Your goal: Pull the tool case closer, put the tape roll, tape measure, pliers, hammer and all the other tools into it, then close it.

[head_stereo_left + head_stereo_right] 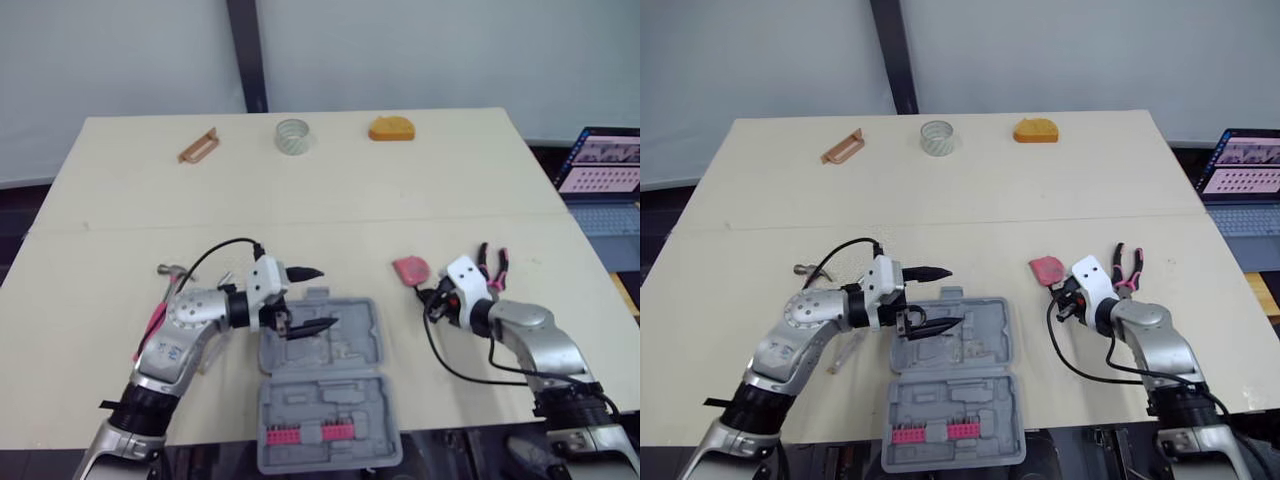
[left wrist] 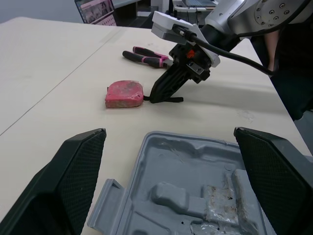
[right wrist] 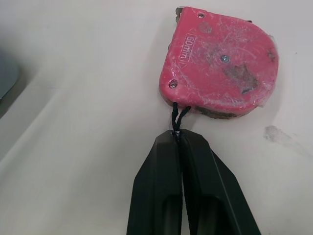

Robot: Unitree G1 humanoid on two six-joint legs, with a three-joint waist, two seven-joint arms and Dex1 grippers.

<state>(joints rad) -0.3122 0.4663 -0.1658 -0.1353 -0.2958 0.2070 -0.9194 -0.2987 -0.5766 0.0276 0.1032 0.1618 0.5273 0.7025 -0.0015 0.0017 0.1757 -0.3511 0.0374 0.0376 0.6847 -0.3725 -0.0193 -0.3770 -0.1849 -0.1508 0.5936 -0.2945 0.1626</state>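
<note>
The tool case (image 1: pixel 325 400) lay open at the bench's (image 1: pixel 400 190) near edge, with no loose tool packed yet. The left gripper (image 1: pixel 328 297) hovered spread above it. The right gripper (image 3: pixel 179 142) was pressed together on the cord (image 3: pixel 177 117) of the tape measure (image 3: pixel 220 73). Pliers (image 1: pixel 492 265), hammer (image 1: pixel 168 272) and tape roll (image 1: pixel 293 135) waited outside.

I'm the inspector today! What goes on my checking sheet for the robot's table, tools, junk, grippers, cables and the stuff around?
Surface: beige table, one seam across.
Job's things: grey tool case open at the front edge; tape roll, orange item and brown item at the far edge; pink tape measure and pliers by the right arm; hammer by the left arm.
Clutter: nothing seen.
Grippers: left gripper open over the case; right gripper shut on the tape measure's cord.
Cables: black cables loop off both arms.
Surroundings: laptop right of the table.
</note>
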